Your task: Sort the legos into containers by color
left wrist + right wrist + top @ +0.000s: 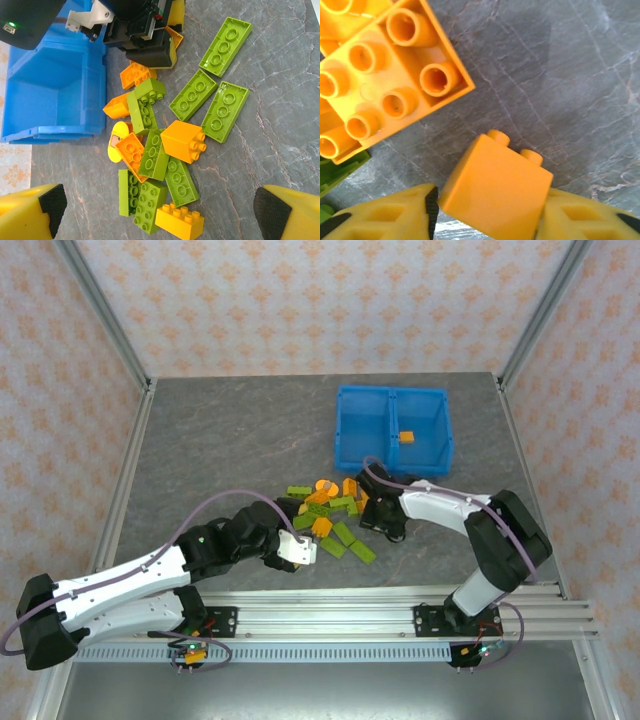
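Observation:
Olive-green and orange legos [330, 515] lie in a loose pile on the grey table, just in front of the blue bin [393, 427]. One orange lego [407, 437] sits in the bin's right compartment; the left compartment looks empty. My right gripper [372, 510] is low at the pile's right edge. In the right wrist view it [487, 215] is closing on a small orange lego [495, 190], tilted with its studs pointing away. My left gripper [162, 205] hovers open over the pile's near end, its pads [52, 202] wide apart above green and orange legos [186, 141].
A large orange lego [385, 75] lies studs-up just beyond the small one, with a green lego [340, 172] at its side. The bin wall [55, 90] stands close behind the pile. Metal frame posts and patterned walls enclose the table; bare table spreads to the left.

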You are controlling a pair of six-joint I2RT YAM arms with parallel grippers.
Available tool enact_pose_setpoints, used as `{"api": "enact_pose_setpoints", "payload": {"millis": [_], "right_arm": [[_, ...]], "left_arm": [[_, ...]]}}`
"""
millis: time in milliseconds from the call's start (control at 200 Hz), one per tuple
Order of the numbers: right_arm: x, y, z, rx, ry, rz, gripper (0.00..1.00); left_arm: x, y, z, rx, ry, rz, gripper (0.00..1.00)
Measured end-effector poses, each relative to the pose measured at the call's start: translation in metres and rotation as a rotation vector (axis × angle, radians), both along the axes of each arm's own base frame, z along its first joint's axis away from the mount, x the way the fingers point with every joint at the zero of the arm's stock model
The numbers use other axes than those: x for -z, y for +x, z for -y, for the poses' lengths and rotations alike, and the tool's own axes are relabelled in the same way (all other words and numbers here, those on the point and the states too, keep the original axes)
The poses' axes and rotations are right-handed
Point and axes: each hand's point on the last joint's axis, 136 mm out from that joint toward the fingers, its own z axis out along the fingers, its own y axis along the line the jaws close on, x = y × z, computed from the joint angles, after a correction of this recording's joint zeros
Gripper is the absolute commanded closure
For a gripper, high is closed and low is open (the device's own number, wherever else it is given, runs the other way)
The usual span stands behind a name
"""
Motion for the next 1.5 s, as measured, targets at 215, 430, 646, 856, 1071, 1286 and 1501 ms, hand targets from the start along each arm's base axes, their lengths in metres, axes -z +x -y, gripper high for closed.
{"api": "enact_pose_setpoints", "payload": {"millis": [215, 430, 646, 856, 1071, 1286, 1501], "right_arm": [[-0.004, -0.001, 0.006, 0.017, 0.008, 0.048, 0.61], [-0.036, 0.009, 0.012, 0.033, 0.034, 0.18, 0.69], [-0.087, 0.026, 0.025, 0.019, 0.005, 0.367, 0.7], [-0.176, 0.079, 0.049, 0.036, -0.084, 0.658, 0.7], [-0.193, 0.177, 0.098, 0.164, -0.142, 0.674, 0.7], [-0.128, 0.247, 0.11, 0.217, -0.101, 0.515, 0.65], [-0.085, 0.246, 0.119, 0.302, -0.041, 0.383, 0.4]], "left_arm": [[0.0, 0.0, 0.0, 0.0, 0.001, 0.0, 0.01], [0.001, 0.0, -0.001, 0.002, 0.006, -0.001, 0.0], [0.001, -0.001, -0.001, 0.002, 0.008, -0.002, 0.01], [-0.004, -0.001, -0.002, 0.002, -0.008, 0.009, 0.01], [-0.02, 0.005, -0.001, -0.024, -0.06, 0.058, 0.01], [-0.027, 0.01, -0.002, -0.047, -0.079, 0.091, 0.01], [-0.025, 0.01, -0.003, -0.052, -0.077, 0.094, 0.01]]}}
